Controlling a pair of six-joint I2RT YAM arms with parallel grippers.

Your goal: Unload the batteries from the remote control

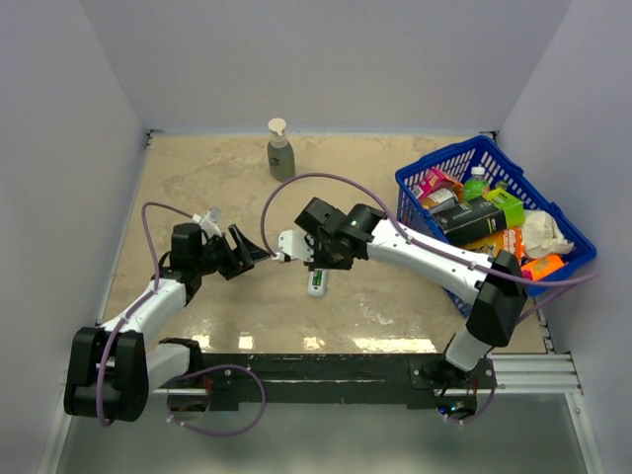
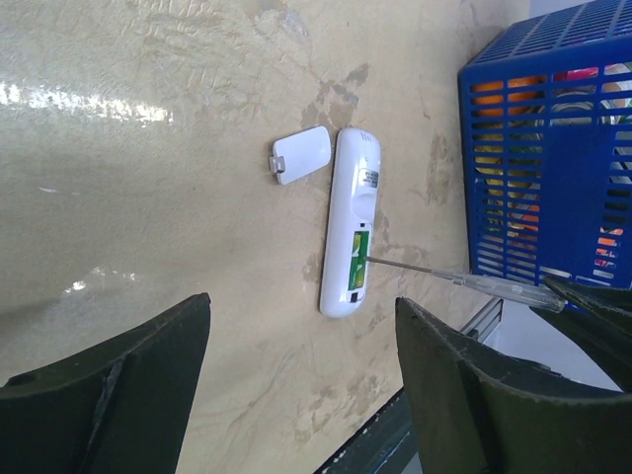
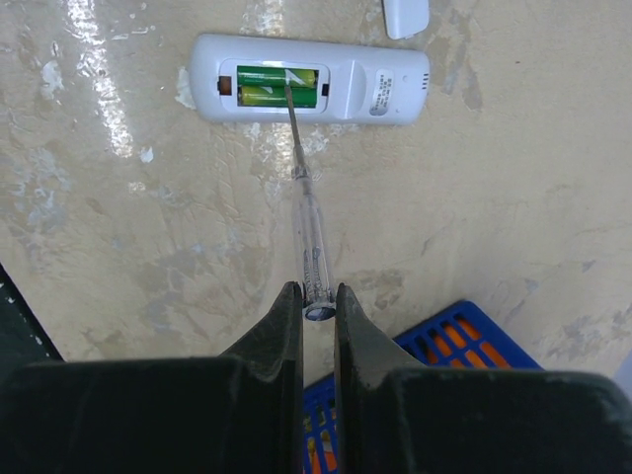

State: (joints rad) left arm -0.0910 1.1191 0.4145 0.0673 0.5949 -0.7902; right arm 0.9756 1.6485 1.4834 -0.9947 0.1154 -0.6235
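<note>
The white remote control (image 3: pixel 311 92) lies face down on the table with its battery recess uncovered. Two green batteries (image 3: pixel 276 87) sit side by side in the recess. My right gripper (image 3: pixel 318 296) is shut on the clear handle of a thin screwdriver (image 3: pixel 308 237), whose metal tip rests on the batteries. In the left wrist view the remote control (image 2: pixel 346 212) and the batteries (image 2: pixel 359 259) lie ahead of my open, empty left gripper (image 2: pixel 301 301). From above, the remote control (image 1: pixel 317 282) lies just below the right gripper (image 1: pixel 321 262), with the left gripper (image 1: pixel 249 250) to its left.
The small white battery cover (image 2: pixel 301 155) lies loose beside the remote's far end. A blue basket (image 1: pixel 444 158) full of packages stands at the right. A soap dispenser bottle (image 1: pixel 280 150) stands at the back. The table's front rail runs close by.
</note>
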